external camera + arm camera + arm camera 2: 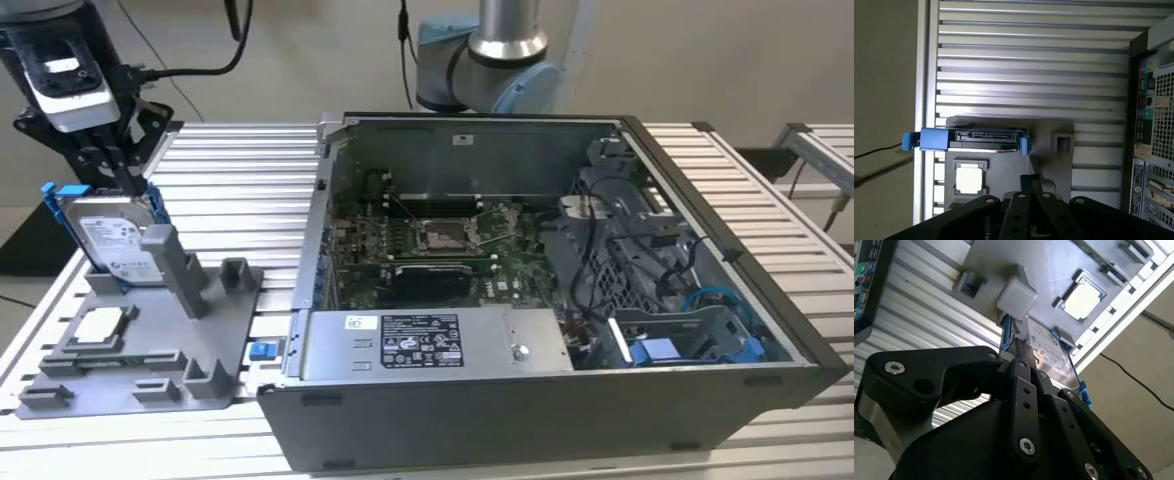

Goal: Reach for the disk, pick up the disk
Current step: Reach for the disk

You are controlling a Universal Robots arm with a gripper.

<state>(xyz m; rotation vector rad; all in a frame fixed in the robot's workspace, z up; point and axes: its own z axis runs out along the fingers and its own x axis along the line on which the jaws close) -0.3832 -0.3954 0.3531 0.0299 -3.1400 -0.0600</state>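
Exterior view, my gripper (pixel 131 180) just over the upright disk (pixel 114 240), top edge, first wrist view, its connector edge (pixel 986 136) end-on, near me — the gripper is shut.

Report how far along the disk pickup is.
Done: the reach looks all but complete. In the exterior view the gripper is right at the top edge of the disk.
In hand: the last of the reach. The gripper does not yet hold the disk.
Left: the grasp and the lift. The disk is not yet raised and stands upright in its slot on the grey fixture.
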